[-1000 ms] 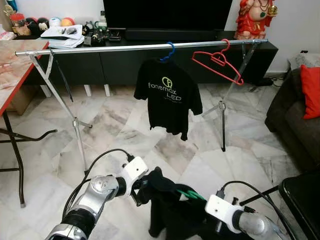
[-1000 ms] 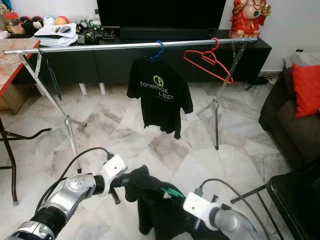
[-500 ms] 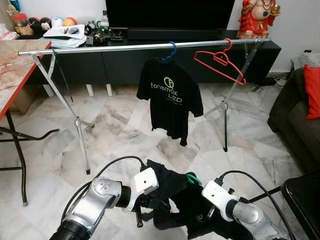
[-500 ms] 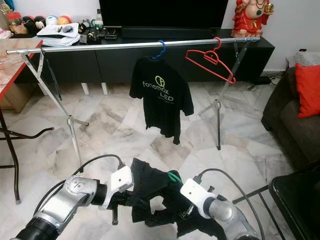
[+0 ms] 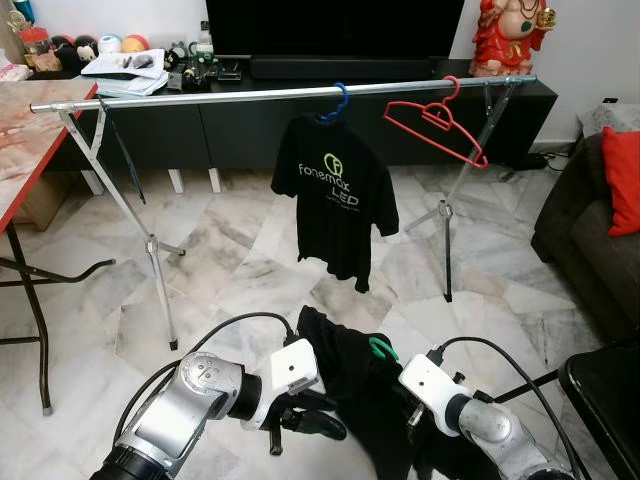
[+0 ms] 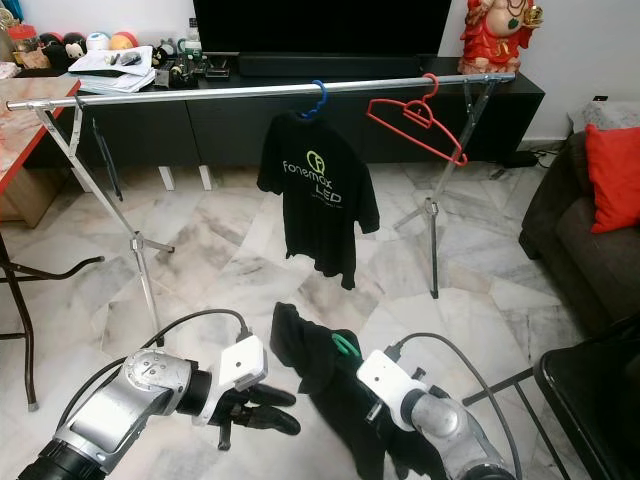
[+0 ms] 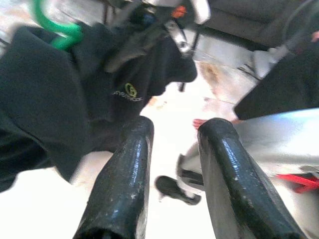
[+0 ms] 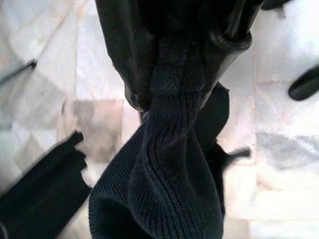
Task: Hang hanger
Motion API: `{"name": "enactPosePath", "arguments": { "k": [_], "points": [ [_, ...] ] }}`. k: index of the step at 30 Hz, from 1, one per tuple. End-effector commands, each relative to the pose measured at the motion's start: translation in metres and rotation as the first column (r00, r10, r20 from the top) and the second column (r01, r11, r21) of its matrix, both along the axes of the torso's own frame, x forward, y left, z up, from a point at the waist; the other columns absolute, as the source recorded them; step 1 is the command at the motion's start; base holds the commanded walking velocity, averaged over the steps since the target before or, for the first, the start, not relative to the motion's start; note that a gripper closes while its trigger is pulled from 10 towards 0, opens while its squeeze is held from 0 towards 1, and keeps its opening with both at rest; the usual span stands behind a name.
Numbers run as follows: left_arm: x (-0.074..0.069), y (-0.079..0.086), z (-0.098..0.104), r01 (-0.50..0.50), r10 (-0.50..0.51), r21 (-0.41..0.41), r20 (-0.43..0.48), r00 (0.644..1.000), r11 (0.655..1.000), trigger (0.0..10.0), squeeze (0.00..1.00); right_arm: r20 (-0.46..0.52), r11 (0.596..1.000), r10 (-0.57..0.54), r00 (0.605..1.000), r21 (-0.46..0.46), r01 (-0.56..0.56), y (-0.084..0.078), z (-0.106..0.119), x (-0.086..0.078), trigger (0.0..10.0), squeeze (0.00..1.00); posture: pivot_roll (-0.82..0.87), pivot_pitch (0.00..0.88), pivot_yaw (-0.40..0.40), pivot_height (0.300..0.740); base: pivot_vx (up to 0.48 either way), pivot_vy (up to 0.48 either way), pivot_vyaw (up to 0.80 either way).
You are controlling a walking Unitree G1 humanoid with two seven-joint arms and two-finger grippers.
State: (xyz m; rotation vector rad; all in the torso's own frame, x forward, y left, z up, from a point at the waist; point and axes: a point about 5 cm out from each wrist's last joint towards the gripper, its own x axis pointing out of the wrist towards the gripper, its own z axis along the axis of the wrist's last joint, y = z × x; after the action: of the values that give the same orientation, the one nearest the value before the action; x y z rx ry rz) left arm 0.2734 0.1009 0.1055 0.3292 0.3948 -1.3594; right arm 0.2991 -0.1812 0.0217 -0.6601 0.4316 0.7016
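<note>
Hanger (image 5: pixel 381 348), green, carries a black shirt (image 5: pixel 350 375) low over the floor, well short of the rail (image 5: pixel 280 93); the right end effector (image 8: pixel 184 74) is clamped on the shirt's ribbed collar, while the left end effector (image 5: pixel 315 422) sits beside it with fingers apart, holding nothing. To do this well, I would lift the hook clear above the rail, aiming for the bare stretch left of the hung shirt (image 5: pixel 340 195), then lower it squarely.

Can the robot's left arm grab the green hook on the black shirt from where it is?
Probably yes. The left gripper is open and empty, right beside the black shirt, though part of the shirt lies between it and the green hook. The right gripper holds the shirt up.
</note>
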Motion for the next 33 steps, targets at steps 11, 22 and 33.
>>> {"name": "enactPosePath", "arguments": {
  "k": [11,22,33],
  "points": [
    [0.014,0.008,0.0,-0.07,0.066,0.039,0.094,0.993,0.997,10.0,1.0,-0.123,0.93,0.368,0.922,0.068,-0.362,-0.001,0.006,-0.02,0.0,0.0,-0.01,0.085,-0.032,0.74,0.0,0.0,0.0],
    [0.01,-0.004,-0.012,0.031,-0.039,0.082,0.104,0.994,0.996,10.0,0.0,-0.095,0.855,0.513,0.853,0.145,-0.498,0.008,0.026,-0.016,0.0,0.0,-0.01,0.074,-0.031,0.74,0.0,0.0,0.0],
    [0.007,-0.008,-0.016,0.09,-0.096,0.086,0.071,0.993,0.992,10.0,0.0,-0.081,0.812,0.575,0.814,0.184,-0.555,0.012,0.035,-0.019,0.0,0.0,-0.02,0.069,-0.032,0.74,0.0,0.0,0.0]
  ]
}}
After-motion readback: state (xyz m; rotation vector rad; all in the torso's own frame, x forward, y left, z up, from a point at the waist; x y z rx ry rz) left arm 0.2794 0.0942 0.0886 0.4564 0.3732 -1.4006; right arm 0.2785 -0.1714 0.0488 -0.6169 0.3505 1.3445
